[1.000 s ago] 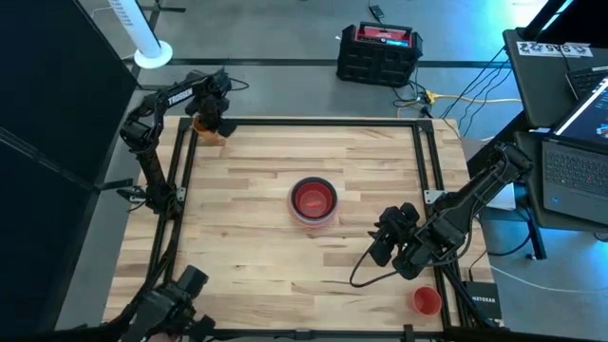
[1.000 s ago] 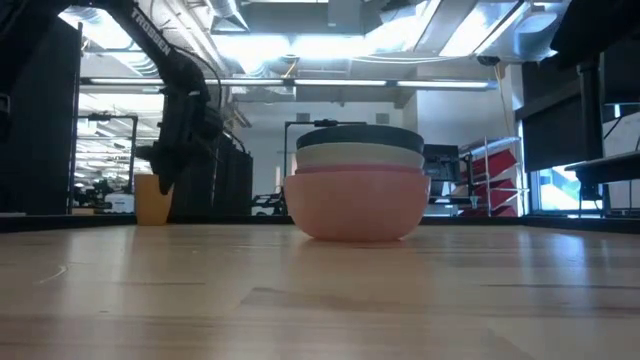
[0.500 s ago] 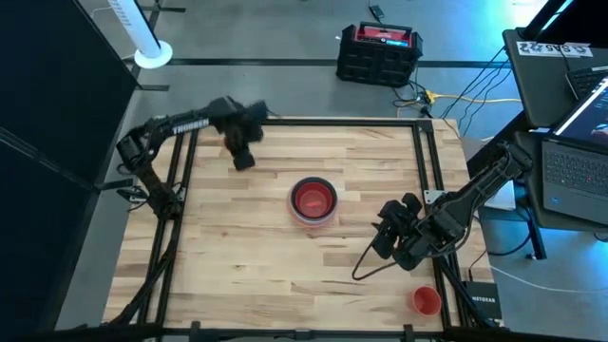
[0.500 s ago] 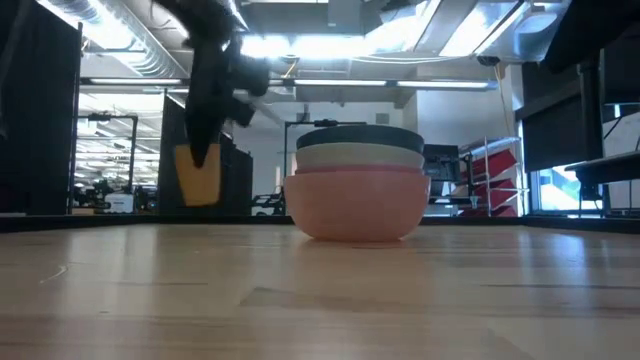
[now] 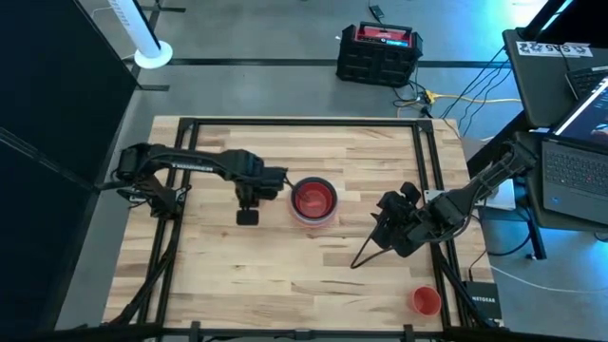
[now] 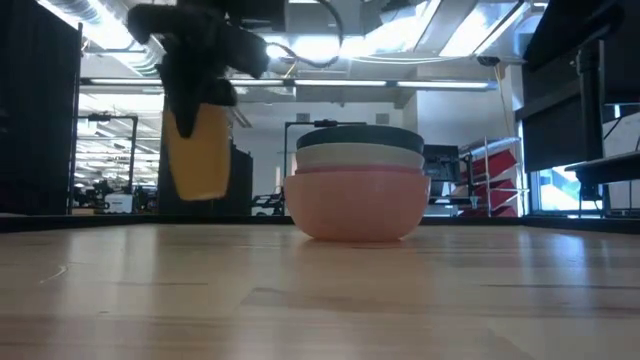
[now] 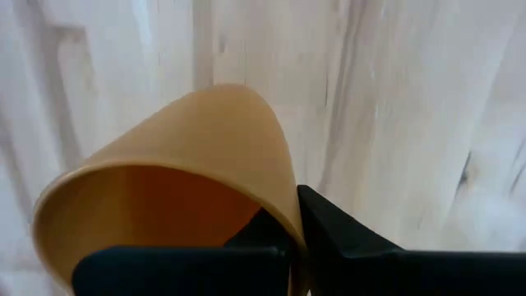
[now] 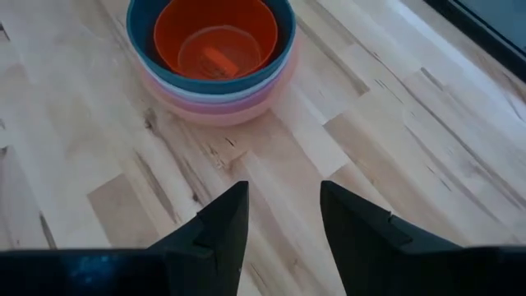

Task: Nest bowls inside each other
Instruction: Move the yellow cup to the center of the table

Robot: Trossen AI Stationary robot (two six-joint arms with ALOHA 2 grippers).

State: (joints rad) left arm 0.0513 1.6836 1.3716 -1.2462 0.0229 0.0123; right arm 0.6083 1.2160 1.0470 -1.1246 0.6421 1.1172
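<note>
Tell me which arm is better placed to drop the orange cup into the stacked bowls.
Left. Its pincer is shut on the orange cup, held off the table just beside the stacked bowls. The right pincer is open, empty and farther off.

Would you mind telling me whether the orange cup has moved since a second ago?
Yes. Held in the shut left gripper, the orange cup has travelled from the table's far left corner to just left of the bowl stack, raised off the table.

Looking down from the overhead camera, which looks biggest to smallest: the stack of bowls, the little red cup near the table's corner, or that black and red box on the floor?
1. black and red box
2. stack of bowls
3. red cup

The box sits on the floor, farther from the camera, so it's likely bigger still.
</note>
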